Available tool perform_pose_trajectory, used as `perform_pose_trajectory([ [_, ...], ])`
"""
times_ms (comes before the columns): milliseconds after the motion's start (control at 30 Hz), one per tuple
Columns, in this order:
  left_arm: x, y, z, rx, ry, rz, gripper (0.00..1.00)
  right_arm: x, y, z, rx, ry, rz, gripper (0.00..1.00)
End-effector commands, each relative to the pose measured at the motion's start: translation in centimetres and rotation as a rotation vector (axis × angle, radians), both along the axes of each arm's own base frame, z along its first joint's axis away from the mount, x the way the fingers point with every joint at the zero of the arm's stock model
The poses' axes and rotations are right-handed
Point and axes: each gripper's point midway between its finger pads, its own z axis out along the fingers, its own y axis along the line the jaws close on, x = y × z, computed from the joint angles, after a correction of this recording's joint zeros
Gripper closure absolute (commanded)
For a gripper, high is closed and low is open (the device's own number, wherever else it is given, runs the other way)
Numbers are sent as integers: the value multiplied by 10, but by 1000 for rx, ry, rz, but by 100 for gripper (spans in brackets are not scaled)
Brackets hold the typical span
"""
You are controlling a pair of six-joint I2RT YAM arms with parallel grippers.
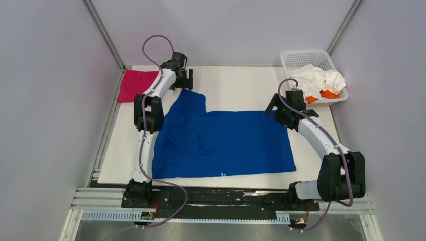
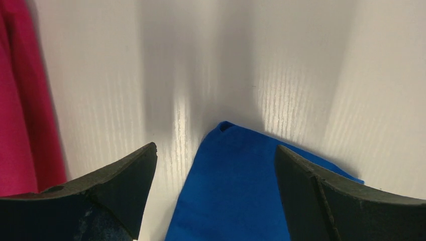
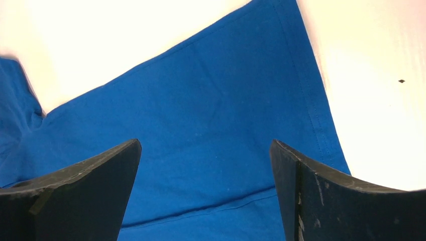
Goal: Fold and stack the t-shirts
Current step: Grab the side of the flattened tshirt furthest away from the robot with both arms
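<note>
Open table [image 1: 236, 88] between pink shirt [image 1: 131, 84] and basket [image 1: 291, 59]

Matt blue cloth t-shirt [image 1: 226, 143], smooth white table [image 1: 236, 90], plastic lattice basket [image 1: 304, 58]

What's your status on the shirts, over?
Left end effector, right end effector open, empty. Blue t-shirt spread out, unfolded. Pink t-shirt far left. Nothing blocking.

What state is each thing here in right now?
Blue shirt: spread out on the table, wrinkled.
Pink shirt: lying flat, apparently folded.
Basket: holding crumpled white and orange shirts.
Left end effector: open, holding nothing.
Right end effector: open, holding nothing.
</note>
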Motion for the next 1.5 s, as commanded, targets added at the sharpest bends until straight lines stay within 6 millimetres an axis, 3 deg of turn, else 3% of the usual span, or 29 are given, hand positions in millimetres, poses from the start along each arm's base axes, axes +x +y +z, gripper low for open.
perform_pose_trajectory([
  [0, 4, -10, 3, -18, -12, -67, 11, 16, 4, 14, 16, -47, 37, 0],
  [467, -3, -5, -36, 27, 58, -67, 36, 8, -3, 2, -7, -22, 23, 0],
  [567, -9, -8, -44, 19, 84, -79, 46, 7, -6, 0, -18, -18, 11, 0],
  [767, -16, -14, -51, 78, 100, -101, 57, 8, -12, 2, -38, -27, -11, 0],
  [867, -16, -15, -50, 96, 96, -104, 69, 9, -15, 4, -47, -30, -23, 0],
  [900, -15, -14, -49, 101, 92, -103, 72, 9, -16, 5, -52, -31, -28, 0],
  [1000, -12, -10, -47, 124, 80, -88, 98, 13, -23, 9, -80, -34, -51, 0],
  [1233, -2, -8, -11, 130, -14, -80, 100, 38, -33, 15, -155, 24, -74, 4],
  [1467, -2, -15, 21, 70, -105, -80, 100, 78, -47, -11, -288, 177, -136, 10],
])
